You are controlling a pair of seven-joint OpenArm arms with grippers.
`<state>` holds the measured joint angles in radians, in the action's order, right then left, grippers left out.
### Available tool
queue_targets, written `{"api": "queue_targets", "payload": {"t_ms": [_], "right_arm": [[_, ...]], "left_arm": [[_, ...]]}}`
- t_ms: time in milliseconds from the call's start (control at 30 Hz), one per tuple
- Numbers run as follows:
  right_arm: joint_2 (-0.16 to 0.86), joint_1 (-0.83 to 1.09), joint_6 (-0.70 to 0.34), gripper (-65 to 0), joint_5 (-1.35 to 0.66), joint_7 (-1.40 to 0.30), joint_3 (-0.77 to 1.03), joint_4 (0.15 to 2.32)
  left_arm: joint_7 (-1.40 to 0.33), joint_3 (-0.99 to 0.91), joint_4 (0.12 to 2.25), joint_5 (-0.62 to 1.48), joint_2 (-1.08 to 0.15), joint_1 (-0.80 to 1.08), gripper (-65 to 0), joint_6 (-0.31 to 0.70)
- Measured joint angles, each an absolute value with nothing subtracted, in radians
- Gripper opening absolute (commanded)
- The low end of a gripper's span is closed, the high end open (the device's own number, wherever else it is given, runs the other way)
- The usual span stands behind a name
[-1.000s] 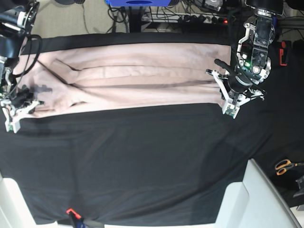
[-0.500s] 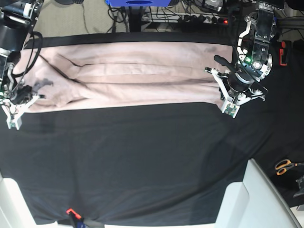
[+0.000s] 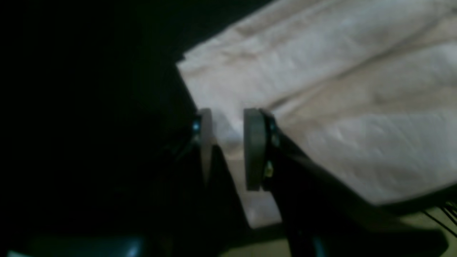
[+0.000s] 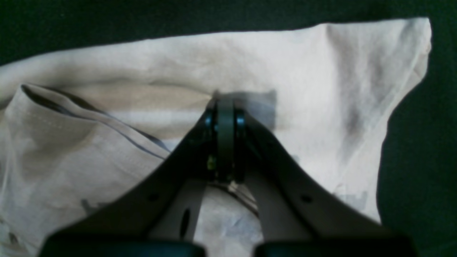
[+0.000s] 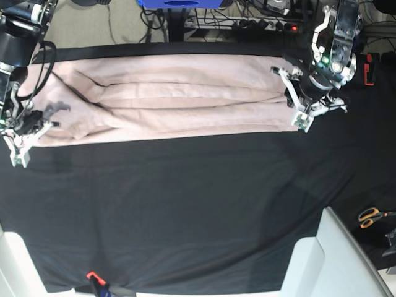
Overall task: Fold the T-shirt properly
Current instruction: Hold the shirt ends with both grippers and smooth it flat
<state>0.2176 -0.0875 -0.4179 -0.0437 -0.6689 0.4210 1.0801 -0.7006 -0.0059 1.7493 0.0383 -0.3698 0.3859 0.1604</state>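
T-shirt (image 5: 179, 96) long band on table (image 5: 185, 204); left fingers (image 3: 228, 146) parted, right fingers (image 4: 225, 117) pinched shut on sleeve end; keep hem taut.

the t-shirt (image 5: 173, 96) lies as a long band across the far part of the bench (image 5: 185, 216), an arm standing at each end of it. the wide black stretch nearer the camera is open. orange-handled scissors (image 5: 370, 216) lie off the right edge.
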Motion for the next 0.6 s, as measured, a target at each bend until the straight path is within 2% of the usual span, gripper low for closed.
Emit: {"api": "queue_targets", "payload": {"t_ms": [233, 300, 367, 500, 600], "right_arm": [[0.207, -0.059, -0.415, -64.5, -0.043, -0.662, 0.42, 1.162], [0.191, -0.015, -0.412, -64.7, -0.039, -0.646, 0.424, 1.261], [0.171, 0.037, -0.413, -64.8, -0.039, -0.613, 0.424, 1.365], [0.107, 0.108, -0.413, -64.8, -0.043, -0.602, 0.423, 1.545], [0.059, 0.164, -0.412, -64.8, -0.043, -0.591, 0.423, 1.605]], "left_arm": [[-0.679, -0.181, 1.982, 0.147, -0.284, 0.474, -50.8, 0.159], [-0.69, -0.196, 1.939, 0.179, -0.262, 0.478, -55.0, 0.167], [-0.705, -0.252, 1.879, 0.221, -0.25, 0.489, -65.0, 0.164], [-0.699, -0.41, 1.755, 0.369, -0.262, 0.463, -65.0, 0.16], [-0.692, -0.477, 1.643, 0.447, -0.292, 0.424, -65.0, 0.245]]}}
